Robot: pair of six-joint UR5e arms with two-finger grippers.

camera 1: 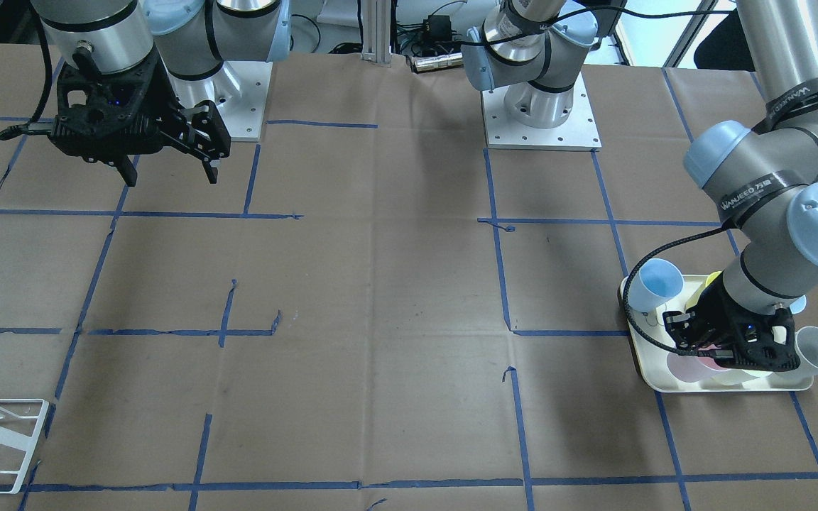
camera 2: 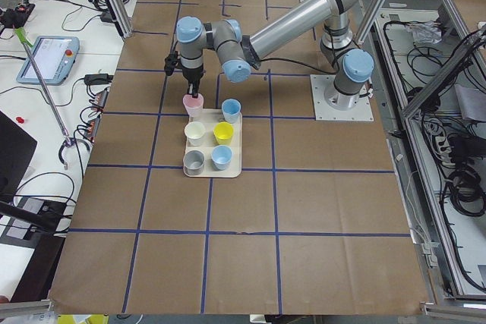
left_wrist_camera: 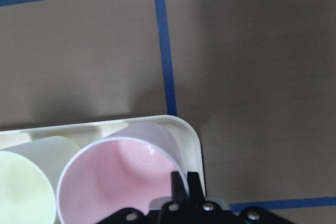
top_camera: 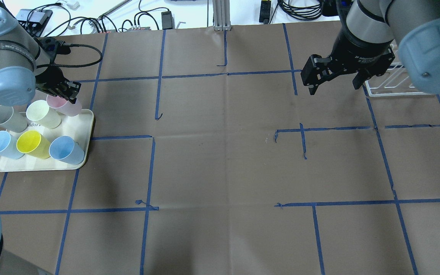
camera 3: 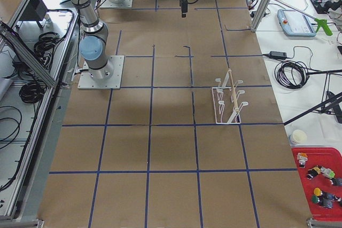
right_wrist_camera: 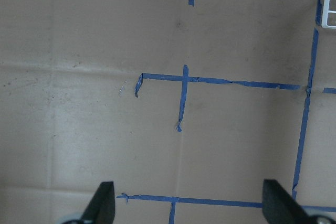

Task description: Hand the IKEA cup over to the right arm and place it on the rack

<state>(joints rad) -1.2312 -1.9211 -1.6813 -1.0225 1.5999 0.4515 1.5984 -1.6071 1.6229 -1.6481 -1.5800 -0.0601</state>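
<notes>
Jaws of the left gripper pinched the pink cup at its rim, over the upper-right corner of the single tray at overhead left. Six cups showed: that one, a cream cup, a grey cup, a yellow cup and two blue cups. Upper right, the right gripper hung spread wide near the single rack.

End effector: your two fingertips stand wide apart at the bottom edge.
Bench: brown, crossed by blue tape.
Rack: white corner, top right.
</notes>
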